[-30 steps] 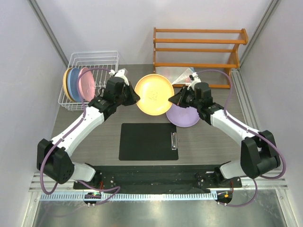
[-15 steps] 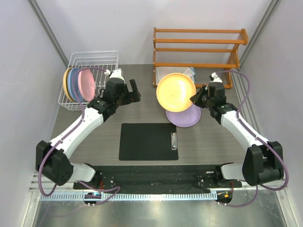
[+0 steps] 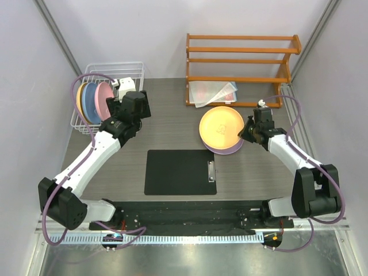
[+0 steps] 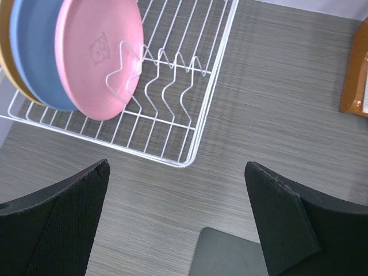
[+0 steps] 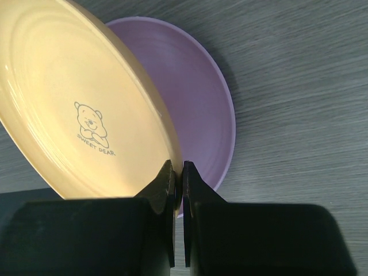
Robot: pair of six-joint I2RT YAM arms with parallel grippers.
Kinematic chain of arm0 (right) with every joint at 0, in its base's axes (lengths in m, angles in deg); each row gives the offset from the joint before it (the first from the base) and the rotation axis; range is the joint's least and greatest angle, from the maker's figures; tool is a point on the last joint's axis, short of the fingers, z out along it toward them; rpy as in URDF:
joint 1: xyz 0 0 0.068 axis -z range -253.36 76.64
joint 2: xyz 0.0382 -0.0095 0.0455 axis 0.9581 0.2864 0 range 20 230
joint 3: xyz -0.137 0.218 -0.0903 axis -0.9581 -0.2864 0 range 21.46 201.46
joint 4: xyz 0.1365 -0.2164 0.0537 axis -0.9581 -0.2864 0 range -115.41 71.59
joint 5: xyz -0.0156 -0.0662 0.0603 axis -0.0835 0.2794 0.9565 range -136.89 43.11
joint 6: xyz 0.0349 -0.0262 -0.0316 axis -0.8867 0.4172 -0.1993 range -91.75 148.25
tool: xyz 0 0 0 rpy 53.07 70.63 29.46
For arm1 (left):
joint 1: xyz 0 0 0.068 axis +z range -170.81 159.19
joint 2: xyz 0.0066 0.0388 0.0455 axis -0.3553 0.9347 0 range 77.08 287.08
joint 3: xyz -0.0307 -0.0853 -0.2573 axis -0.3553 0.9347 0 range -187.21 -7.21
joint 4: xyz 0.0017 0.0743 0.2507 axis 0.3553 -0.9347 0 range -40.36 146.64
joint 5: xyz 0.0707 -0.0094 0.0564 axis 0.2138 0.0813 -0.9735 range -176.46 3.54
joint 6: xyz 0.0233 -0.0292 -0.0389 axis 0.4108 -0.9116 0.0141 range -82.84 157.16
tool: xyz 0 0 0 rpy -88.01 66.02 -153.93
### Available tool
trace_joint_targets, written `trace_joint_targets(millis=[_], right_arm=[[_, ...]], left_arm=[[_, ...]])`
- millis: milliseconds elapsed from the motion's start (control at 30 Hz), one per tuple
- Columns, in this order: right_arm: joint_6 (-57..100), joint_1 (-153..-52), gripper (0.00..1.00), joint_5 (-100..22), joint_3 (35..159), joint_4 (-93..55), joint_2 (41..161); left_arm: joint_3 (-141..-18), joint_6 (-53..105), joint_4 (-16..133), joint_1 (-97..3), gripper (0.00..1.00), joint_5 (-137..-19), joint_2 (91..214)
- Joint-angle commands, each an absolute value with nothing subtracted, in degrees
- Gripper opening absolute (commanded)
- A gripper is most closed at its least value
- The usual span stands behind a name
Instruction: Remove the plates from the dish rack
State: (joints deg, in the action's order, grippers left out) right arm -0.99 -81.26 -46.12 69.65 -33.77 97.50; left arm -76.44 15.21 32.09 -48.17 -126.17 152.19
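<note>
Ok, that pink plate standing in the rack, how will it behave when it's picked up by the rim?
Probably stiff and light: the similar yellow plate holds its shape pinched at one edge by the right gripper. The pink plate looks smooth, so it may swivel in a narrow pinch. Standing on edge in the dish rack, it could roll once freed.

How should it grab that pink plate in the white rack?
Probably by its upper rim, from above: the pink plate stands on edge in the dish rack, its rim thin enough to pinch, with the light blue plate right behind.
</note>
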Motion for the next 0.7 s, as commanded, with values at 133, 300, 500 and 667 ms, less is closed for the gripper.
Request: trace_joint_targets(millis=[133, 300, 500, 667], right_arm=[[-0.14, -80.92, 0.03, -44.17, 72.35, -31.86, 102.7], [-0.14, -80.92, 0.09, -43.82, 72.88, -31.6, 103.76], [0.38, -80.83, 0.45, -43.73, 73.23, -31.42, 102.98], [1.7, -80.92, 0.71, -45.65, 74.28, -33.78, 99.73]], left_arm=[[-77.96, 16.59, 33.0, -47.71, 0.99, -129.0, 152.22], [-77.87, 16.95, 33.09, -47.18, 0.99, -129.71, 152.13], [-78.49, 16.86, 33.62, -46.21, 0.99, -129.09, 153.1], [-79.37, 16.95, 33.53, -44.81, 0.99, -129.0, 153.89]])
